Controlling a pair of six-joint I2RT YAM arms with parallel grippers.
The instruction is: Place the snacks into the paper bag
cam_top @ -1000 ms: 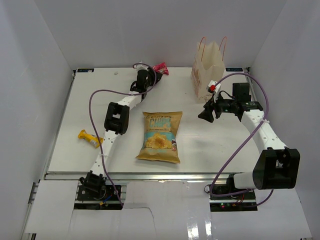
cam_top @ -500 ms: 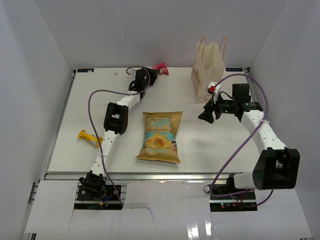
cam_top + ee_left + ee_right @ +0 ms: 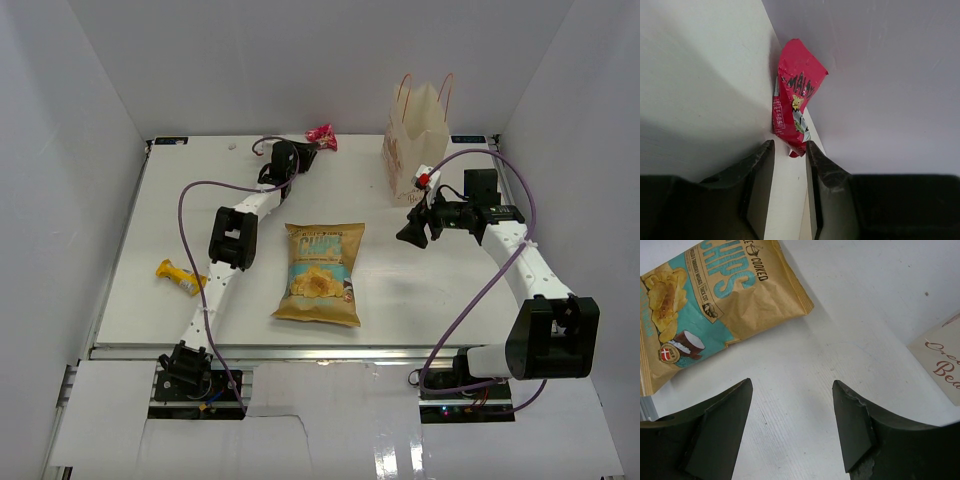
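A pink-red snack packet leans against the back wall, at the far edge of the table. My left gripper is right in front of it, jaws partly open. The packet's lower tip sits just at the fingertips, not clamped. A big yellow-and-blue chips bag lies flat mid-table. A small yellow packet lies at the left. The cream paper bag stands upright at the back right. My right gripper hovers open and empty in front of it, with the chips bag's corner and the paper bag's side in its view.
White walls close in the table at the back and both sides. The left arm stretches far across the left half of the table. Purple cables loop above both arms. Bare table surface lies under the right gripper.
The left gripper shifted slightly at the pink-red packet, and its jaws narrowed. The packet stays against the wall. The right arm has not moved.
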